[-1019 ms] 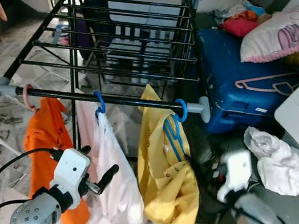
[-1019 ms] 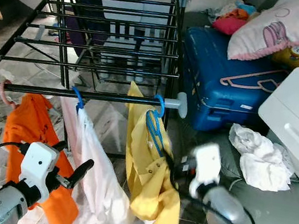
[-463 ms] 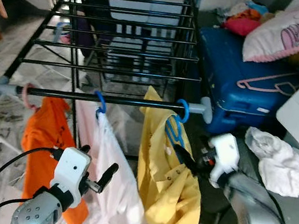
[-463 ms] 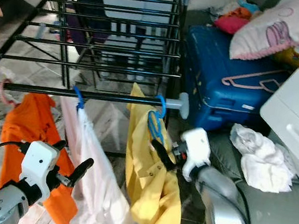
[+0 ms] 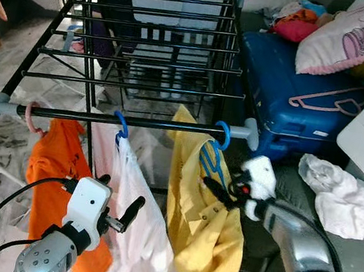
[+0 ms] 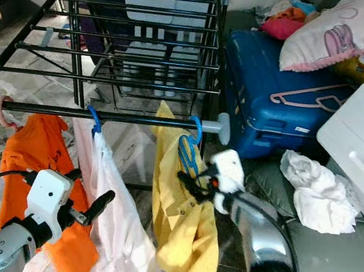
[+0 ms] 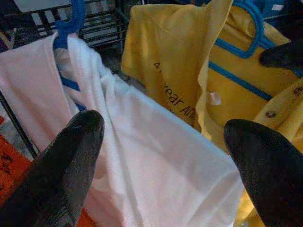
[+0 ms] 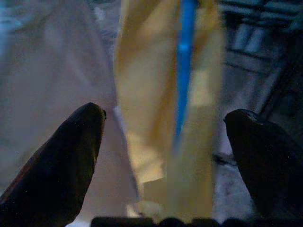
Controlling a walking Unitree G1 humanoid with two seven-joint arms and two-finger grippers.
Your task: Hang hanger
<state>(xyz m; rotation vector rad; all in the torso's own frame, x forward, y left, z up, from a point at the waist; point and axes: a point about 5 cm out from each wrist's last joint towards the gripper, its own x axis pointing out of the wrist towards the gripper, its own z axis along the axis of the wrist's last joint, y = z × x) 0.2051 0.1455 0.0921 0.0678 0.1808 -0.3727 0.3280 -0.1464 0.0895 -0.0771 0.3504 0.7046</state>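
Blue hanger hooked on the rack's front rail, right gripper at the yellow shirt.

Lower left, the left gripper [image 5: 118,220] hovers spread by the white garment [image 5: 139,241]; mid-frame, the right gripper [image 5: 218,190], fingers parted, touches the yellow shirt [image 5: 204,228] on the blue hanger [image 5: 212,157]; behind, the black drying rack [image 5: 145,66].

head: down on rack [image 5: 135,119] | wrists: close on yellow shirt [image 7: 184,90]

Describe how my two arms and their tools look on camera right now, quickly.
Both arms are shiny silver metal tubes ending in a boxy white wrist housing. The left tool and the right tool each carry two long black fingers with rounded tips. Black cables loop beside the left arm's silver forearm and run along the right arm's forearm. A small red spot marks the right wrist housing.
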